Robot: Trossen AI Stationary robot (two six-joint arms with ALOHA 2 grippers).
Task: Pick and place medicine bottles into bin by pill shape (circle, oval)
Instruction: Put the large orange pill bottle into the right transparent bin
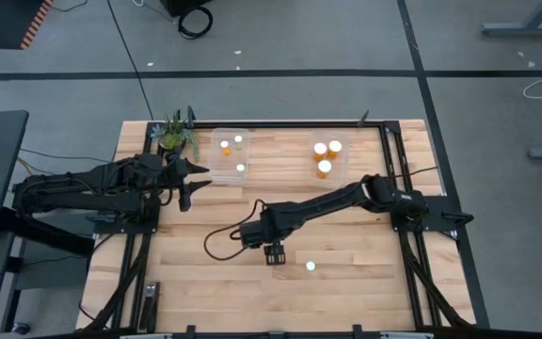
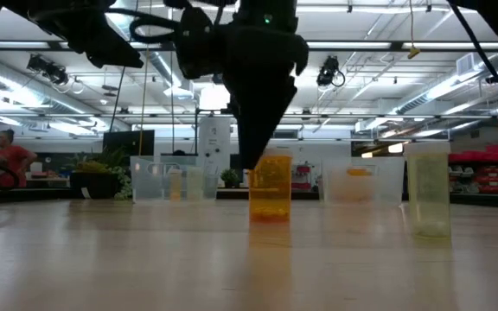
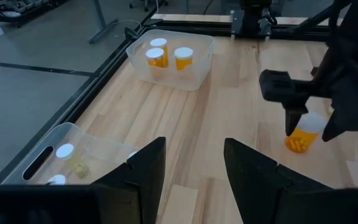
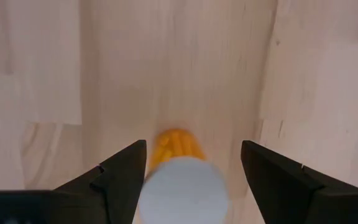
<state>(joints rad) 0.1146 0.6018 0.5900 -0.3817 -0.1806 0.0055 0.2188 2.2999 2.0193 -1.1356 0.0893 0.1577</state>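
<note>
An amber bottle point(image 4: 178, 144) with a white cap point(image 4: 185, 186) stands upright on the wooden table, also seen in the low view point(image 2: 271, 186). My right gripper point(image 4: 193, 146) hangs open above it at mid-table point(image 1: 273, 254), pointing down, one finger on either side of the cap and not touching it. A paler bottle point(image 1: 310, 266) stands to its right. Other bottles sit in two clear bins: the left bin point(image 1: 216, 169) and the right bin point(image 1: 343, 169). My left gripper point(image 3: 194, 174) is open and holds nothing, above the table beside the left bin.
A small potted plant point(image 1: 175, 132) stands at the far left corner to the left of the left bin. Black frame rails point(image 1: 390, 151) run along the table's sides. Bare wood lies between the bins and the near edge.
</note>
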